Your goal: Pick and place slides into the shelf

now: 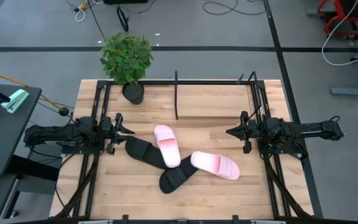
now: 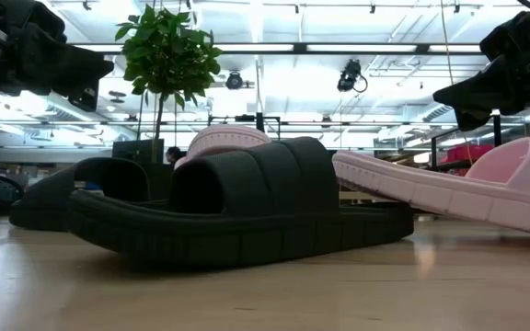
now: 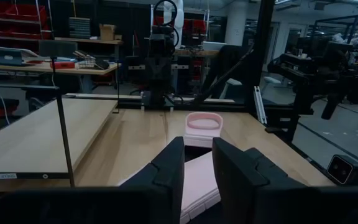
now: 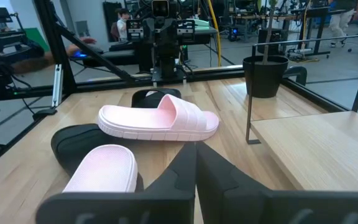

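Four slides lie in a loose heap at the middle of the table (image 1: 92, 205). One pink slide (image 1: 167, 145) rests partly over the left black slide (image 1: 143, 151); the other pink slide (image 1: 215, 165) lies to the right, overlapping the second black slide (image 1: 178, 175) at the near side. The shelf (image 1: 176, 94), a raised wooden board with thin black rods at its ends, stands at the far side of the table with nothing on it. A potted plant (image 1: 127, 61) sits at the far left corner. The left pincer (image 1: 126, 130) hovers just left of the heap, its fingers (image 3: 166, 171) slightly parted and gripping nothing. The right pincer (image 1: 230, 131) waits well right of the heap, fingers pressed together and empty.
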